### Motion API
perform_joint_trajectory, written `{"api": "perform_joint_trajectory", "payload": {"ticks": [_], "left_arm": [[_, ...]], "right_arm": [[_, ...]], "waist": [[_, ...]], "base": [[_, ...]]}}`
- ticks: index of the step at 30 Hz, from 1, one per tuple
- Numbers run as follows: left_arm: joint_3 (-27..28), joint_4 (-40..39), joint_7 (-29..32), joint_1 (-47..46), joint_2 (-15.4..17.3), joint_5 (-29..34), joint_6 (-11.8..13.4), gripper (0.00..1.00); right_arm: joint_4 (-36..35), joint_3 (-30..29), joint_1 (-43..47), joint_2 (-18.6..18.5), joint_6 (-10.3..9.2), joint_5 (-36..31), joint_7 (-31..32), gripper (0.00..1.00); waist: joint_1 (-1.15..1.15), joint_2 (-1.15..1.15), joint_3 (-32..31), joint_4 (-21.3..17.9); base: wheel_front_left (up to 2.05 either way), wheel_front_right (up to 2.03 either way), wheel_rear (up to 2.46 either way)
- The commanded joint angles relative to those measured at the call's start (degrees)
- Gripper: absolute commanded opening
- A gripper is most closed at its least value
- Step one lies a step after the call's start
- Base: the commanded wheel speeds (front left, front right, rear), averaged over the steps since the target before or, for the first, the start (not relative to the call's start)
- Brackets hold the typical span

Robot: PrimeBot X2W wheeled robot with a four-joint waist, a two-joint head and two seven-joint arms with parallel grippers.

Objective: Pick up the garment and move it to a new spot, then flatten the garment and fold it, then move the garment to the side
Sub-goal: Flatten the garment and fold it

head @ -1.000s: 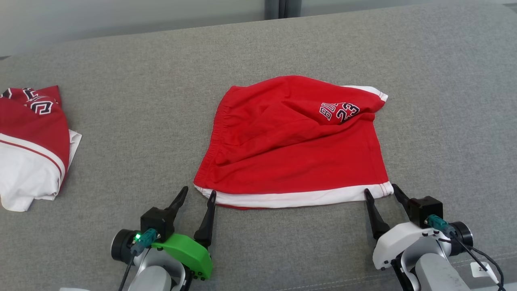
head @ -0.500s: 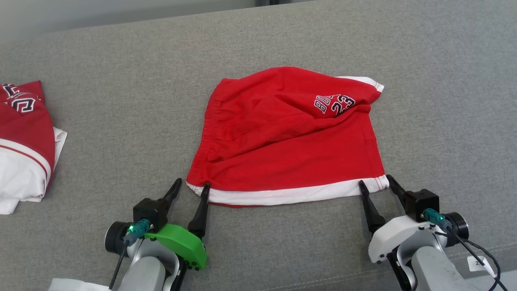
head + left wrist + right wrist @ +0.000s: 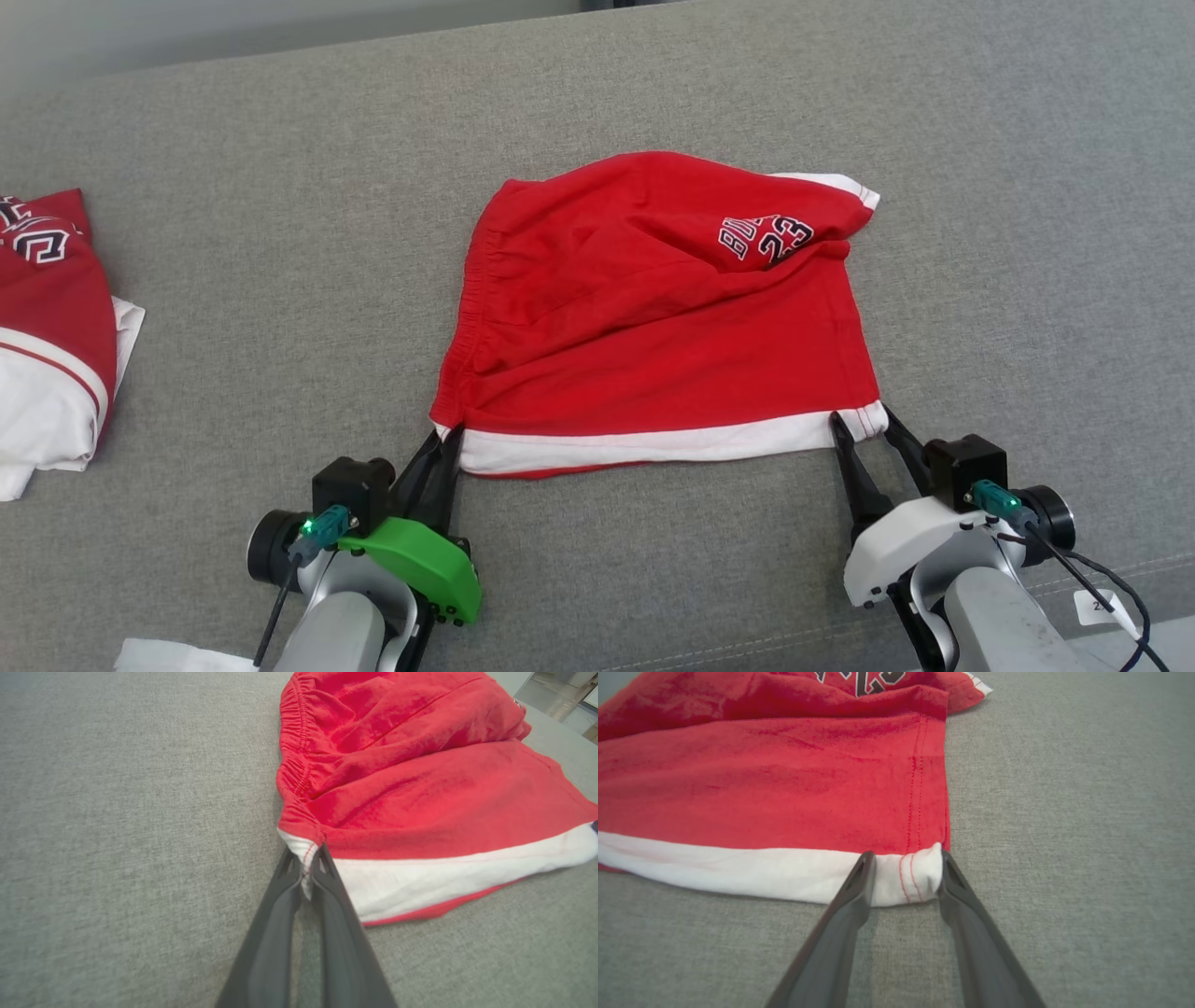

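Left fingers [image 3: 275, 933] clenched: pinch the near left corner of the garment [image 3: 653, 317], with the white hem band [image 3: 420, 877] squeezed between both tips and its red stitching right at the pinch. Right fingers [image 3: 840, 933] closing but still partly apart: straddle the near right corner of that same band, one tip at the corner's outer edge, the other on the white inward of the double red stitch line. Between those two tips, cloth flat and unpinched.

As for the garment: red shorts, spread on the grey fabric worktop [image 3: 280, 233] directly ahead of both pairs of fingers, hem band stretching from one pair across to the other. Leading away from the left fingers along the left edge: gathered elastic waistband [image 3: 294, 751]. Far ahead of the right fingers, near the far right corner: black-and-white print [image 3: 766, 243], partly tucked into a crease. Across the top layer, long diagonal wrinkles. Just nearer than the white band, peeking from under it: thin red sliver of the lower layer [image 3: 434, 910].

Well out to the outer side of the left fingers, clear of the first: second red and white garment [image 3: 56, 299], bunched at the edge of the head view. Behind the left fingers: green wrist cover [image 3: 415, 569], and beside that arm a white scrap [image 3: 173, 655] at the bottom of the head view. Behind the right fingers: white wrist housing [image 3: 896, 546]
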Motion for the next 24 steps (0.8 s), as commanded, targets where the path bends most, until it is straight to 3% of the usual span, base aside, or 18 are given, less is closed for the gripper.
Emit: {"api": "perform_joint_trajectory", "payload": {"ticks": [1, 3, 7, 8, 9, 16, 24], "left_arm": [[0.00, -0.20, -0.02, -0.73, 0.53, -0.19, -0.14, 0.00], [-0.01, -0.22, -0.02, -0.53, 0.54, -0.27, -0.14, 0.00], [-0.31, -0.13, -0.02, -0.28, 0.48, -0.23, -0.14, 0.00], [-0.19, -0.26, -0.02, -0.28, 0.49, -0.17, -0.14, 0.00], [-0.13, -0.37, -0.02, -0.22, 0.47, -0.07, -0.14, 0.00], [-0.06, 0.25, -0.02, 2.68, 0.25, 0.12, -0.14, 0.00], [-0.33, 2.22, -0.02, 8.95, -0.38, -0.18, -0.13, 0.00]], "right_arm": [[-0.24, 0.08, -0.42, -0.12, -0.08, 0.24, -0.01, 0.66], [-0.25, 0.08, -0.31, -0.12, -0.08, 0.11, -0.01, 0.62], [0.00, 0.01, -0.20, -0.12, -0.08, -0.15, -0.01, 0.31], [0.05, -0.02, -0.21, -0.12, -0.08, -0.21, -0.01, 0.08], [0.09, -0.06, -0.20, -0.13, -0.08, -0.25, -0.01, 0.00], [1.04, -0.69, 1.66, -0.14, -0.08, -0.09, -0.01, 0.00], [2.40, -2.00, 7.61, -0.17, -0.09, 0.66, -0.01, 0.00]], "waist": [[0.00, 0.00, -0.02, 0.04], [0.00, 0.00, -0.09, 0.13], [0.00, 0.00, -0.26, 0.33], [0.00, 0.00, -0.31, 0.40], [0.00, 0.00, -0.42, 0.47], [0.00, 0.00, -3.69, 0.77], [0.00, 0.00, -13.05, 1.56]], "base": [[0.00, 0.00, 0.00], [0.00, 0.00, 0.00], [0.00, 0.00, 0.00], [0.00, 0.00, 0.00], [0.00, 0.00, 0.00], [0.00, 0.00, 0.00], [0.00, 0.00, 0.00]]}}
